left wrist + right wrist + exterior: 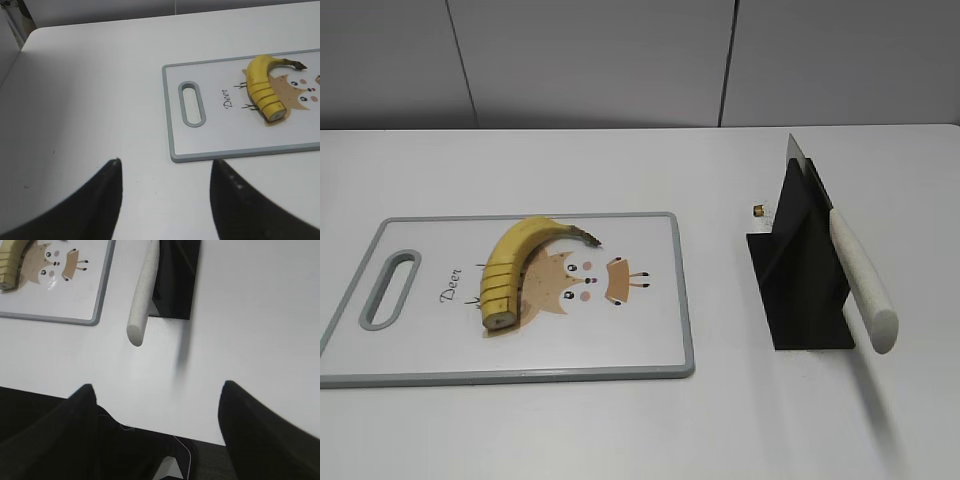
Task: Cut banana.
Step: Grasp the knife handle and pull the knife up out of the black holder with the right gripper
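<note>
White matte table (620,420) under soft even light, backed by a pale grey panelled wall (590,60) with dark vertical seams. On the left, a white grey-rimmed cutting board (650,350) with a slot handle and a deer print (585,280), carrying the banana (510,270) with its cut end toward the near edge and slice lines across the thick part; on the right, a black stand (800,290) holding a white-handled knife (860,280). Left gripper (165,195) spread wide over bare table near the board, right gripper (155,425) likewise spread near the knife handle, both empty.

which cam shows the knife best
The exterior view: the knife shows whole, blade slotted in the black stand, white handle sticking out. The right wrist view catches only the handle and part of the stand. The left wrist view misses it.
</note>
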`<action>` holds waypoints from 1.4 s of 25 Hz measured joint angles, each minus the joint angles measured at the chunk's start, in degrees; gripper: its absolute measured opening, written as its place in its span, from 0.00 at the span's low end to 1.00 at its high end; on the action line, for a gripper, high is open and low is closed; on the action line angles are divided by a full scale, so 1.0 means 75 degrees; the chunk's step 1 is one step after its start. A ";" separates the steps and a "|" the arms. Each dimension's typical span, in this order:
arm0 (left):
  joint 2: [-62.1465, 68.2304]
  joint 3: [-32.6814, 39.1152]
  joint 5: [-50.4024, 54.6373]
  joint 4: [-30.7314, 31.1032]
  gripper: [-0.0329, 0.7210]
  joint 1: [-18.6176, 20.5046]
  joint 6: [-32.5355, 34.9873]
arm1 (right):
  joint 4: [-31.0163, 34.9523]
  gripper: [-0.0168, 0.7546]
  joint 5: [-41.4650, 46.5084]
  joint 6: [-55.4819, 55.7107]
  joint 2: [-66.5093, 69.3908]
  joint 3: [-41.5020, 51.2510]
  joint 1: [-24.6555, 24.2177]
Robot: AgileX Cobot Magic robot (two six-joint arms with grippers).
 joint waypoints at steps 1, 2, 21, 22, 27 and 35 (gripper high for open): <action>0.0000 0.0000 0.0000 0.0000 0.76 0.0000 0.0000 | -0.0187 0.76 0.0007 0.0134 0.0175 -0.0084 0.0302; 0.0000 0.0000 0.0000 0.0000 0.76 0.0000 0.0000 | -0.0371 0.76 0.0015 0.0269 0.0329 -0.0169 0.0570; 0.0000 0.0000 0.0000 0.0000 0.76 0.0000 0.0000 | -0.0705 0.76 -0.0507 0.1120 0.3209 -0.0593 0.1834; 0.0000 0.0000 0.0000 0.0000 0.76 0.0000 0.0000 | -0.0705 0.76 -0.0575 0.1123 0.3342 -0.0593 0.1843; 0.0000 0.0000 0.0000 0.0000 0.76 0.0000 0.0000 | -0.0705 0.76 -0.0856 0.1123 0.3954 -0.0600 0.1843; 0.0000 0.0000 0.0000 0.0000 0.76 0.0000 0.0000 | -0.0948 0.76 -0.1027 0.1332 0.4972 -0.1088 0.1843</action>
